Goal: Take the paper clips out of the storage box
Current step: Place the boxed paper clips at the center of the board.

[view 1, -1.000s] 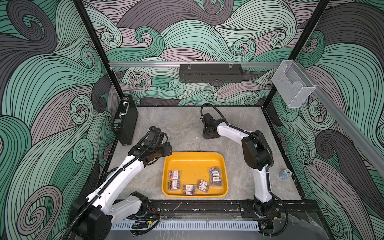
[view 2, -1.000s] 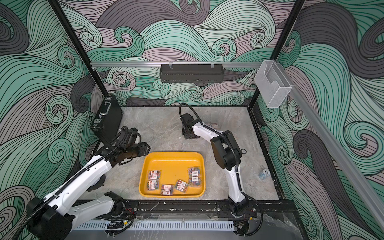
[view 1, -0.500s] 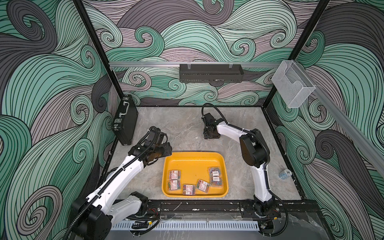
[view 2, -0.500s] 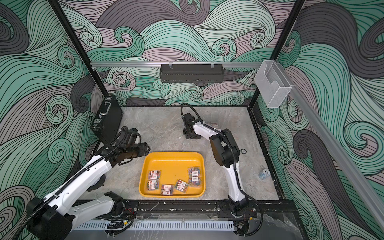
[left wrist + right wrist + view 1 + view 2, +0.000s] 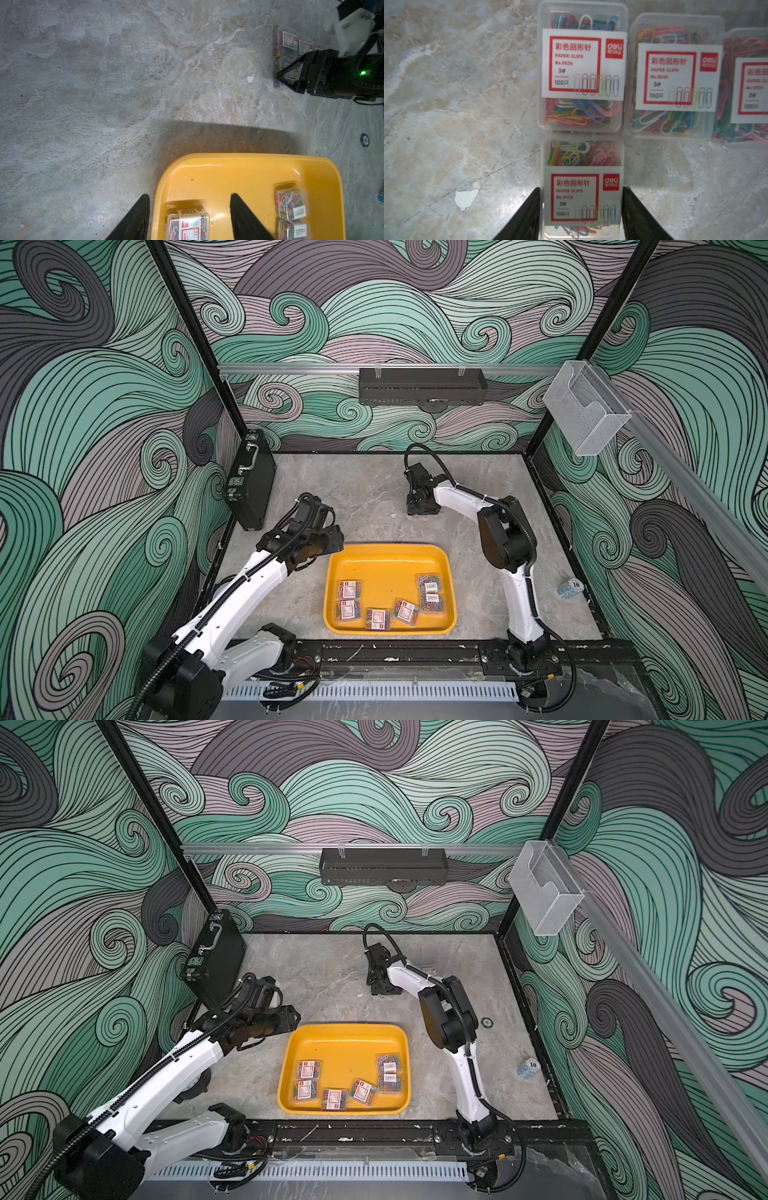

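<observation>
Straddling one clip box (image 5: 583, 162) on the table (image 5: 456, 104), the right gripper (image 5: 581, 188) has a finger at each side; whether it squeezes cannot be told. Three more boxes (image 5: 582, 66) lie just beside it, away from the tray (image 5: 386, 564). The left gripper (image 5: 190, 195) hangs empty, fingers apart, over the tray's rim; six clip boxes (image 5: 405, 611) lie inside.
</observation>
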